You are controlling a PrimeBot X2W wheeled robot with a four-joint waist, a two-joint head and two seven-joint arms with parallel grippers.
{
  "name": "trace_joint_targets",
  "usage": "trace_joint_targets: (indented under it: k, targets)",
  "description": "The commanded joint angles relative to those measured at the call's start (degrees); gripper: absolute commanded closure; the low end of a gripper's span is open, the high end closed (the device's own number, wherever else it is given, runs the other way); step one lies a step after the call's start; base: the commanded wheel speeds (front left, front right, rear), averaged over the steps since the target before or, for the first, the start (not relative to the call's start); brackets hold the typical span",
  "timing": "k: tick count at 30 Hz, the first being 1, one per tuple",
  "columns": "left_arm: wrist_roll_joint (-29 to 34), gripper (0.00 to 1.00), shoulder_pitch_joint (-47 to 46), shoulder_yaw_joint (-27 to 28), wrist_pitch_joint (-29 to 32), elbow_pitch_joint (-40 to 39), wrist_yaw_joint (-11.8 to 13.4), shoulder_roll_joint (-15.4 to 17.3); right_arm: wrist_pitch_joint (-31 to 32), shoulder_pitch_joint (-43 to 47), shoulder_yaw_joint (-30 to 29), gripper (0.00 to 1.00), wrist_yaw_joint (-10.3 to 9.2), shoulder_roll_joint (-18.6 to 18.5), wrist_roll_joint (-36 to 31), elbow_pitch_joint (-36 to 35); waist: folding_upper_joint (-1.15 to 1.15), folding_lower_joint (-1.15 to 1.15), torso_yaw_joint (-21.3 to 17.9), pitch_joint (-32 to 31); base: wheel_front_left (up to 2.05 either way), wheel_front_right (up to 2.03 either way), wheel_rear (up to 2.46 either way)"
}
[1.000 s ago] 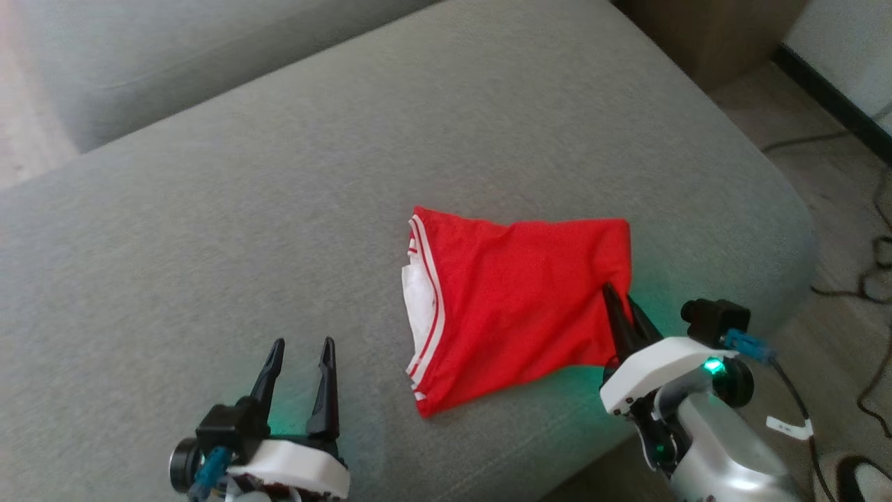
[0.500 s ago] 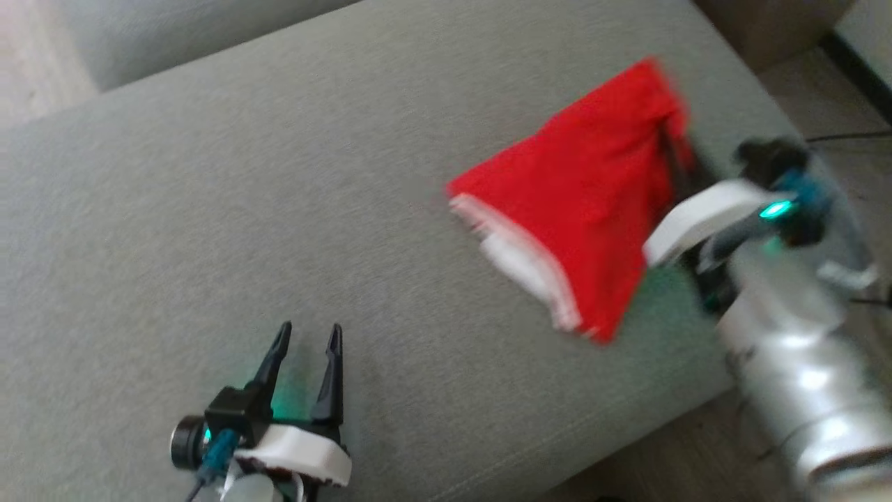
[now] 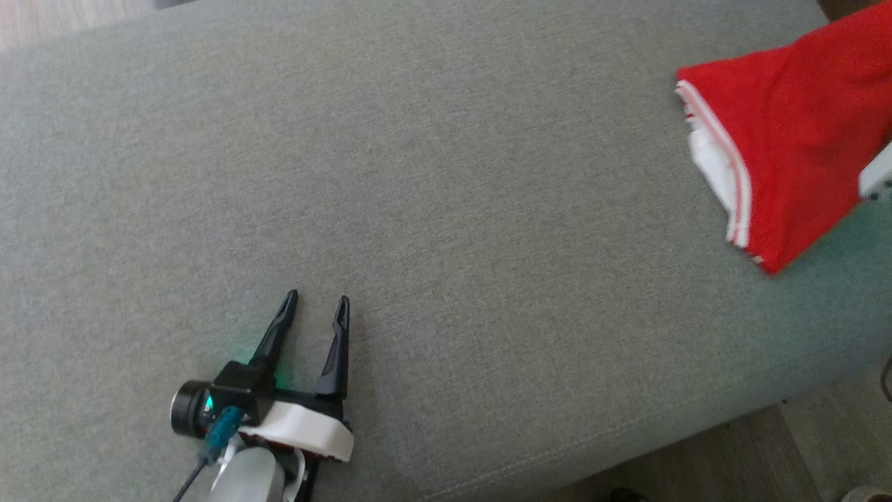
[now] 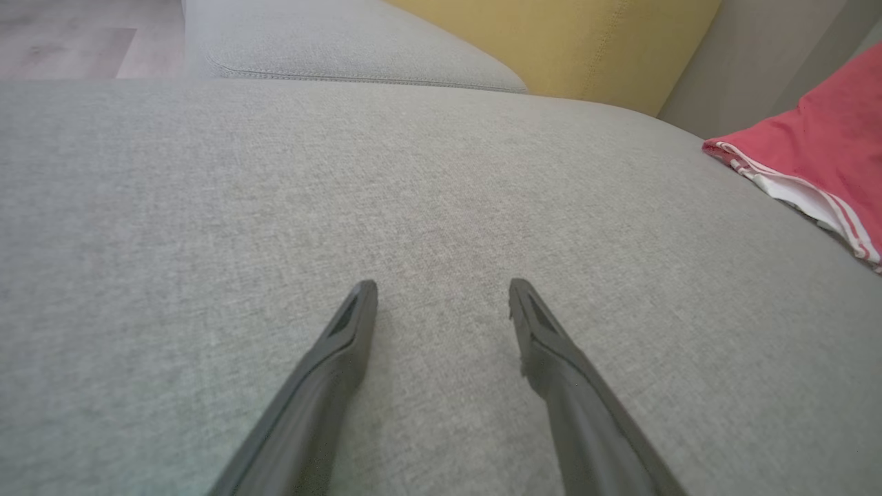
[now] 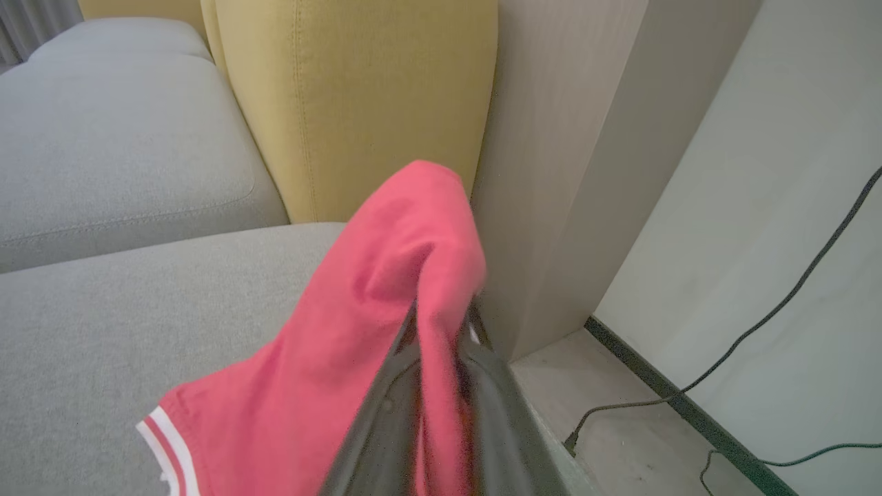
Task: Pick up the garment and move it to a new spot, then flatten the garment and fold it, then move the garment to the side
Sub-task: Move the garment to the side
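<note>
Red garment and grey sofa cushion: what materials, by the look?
Red fabric garment: seemingly a thin matte knit, maybe synthetic jersey; it hangs limp and bunches in soft folds. Grey sofa cushion: woven upholstery cloth, matte; a fine flecked weave shows, with a stitched seam near the front edge.

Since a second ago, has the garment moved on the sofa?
Yes. The garment, pinched in the right tool, no longer lies flat on the grey cushion; it has gone toward the right end.
</note>
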Motion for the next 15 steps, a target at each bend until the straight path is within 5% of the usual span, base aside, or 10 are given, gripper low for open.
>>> trace_joint_targets:
  k: [1,7,15]
  targets:
    - [0.6,0.0,-1.2,2.7,-0.3,-0.9,-0.2,0.1,-0.8,-1.5,-2.0,0.0,0.21,-0.4,-1.7,-3.4,0.0,-0.01,0.4,0.5,0.0,0.0,0.0]
    - [0.5,0.0,-1.7,4.7,-0.3,-1.1,0.0,0.1,-0.8,0.5,-6.6,0.0,0.21,4.6,-5.6,-12.9,0.0,-0.01,1.1,0.0,0.0,0.0,0.0]
    - [-1.1,0.0,-0.4,6.6,-0.3,-1.5,1.6,0.1,-0.8,9.1,2.5,0.0,0.21,13.4,0.3,-27.0,0.0,-0.01,3.8,-3.6,0.0,0.0,0.0]
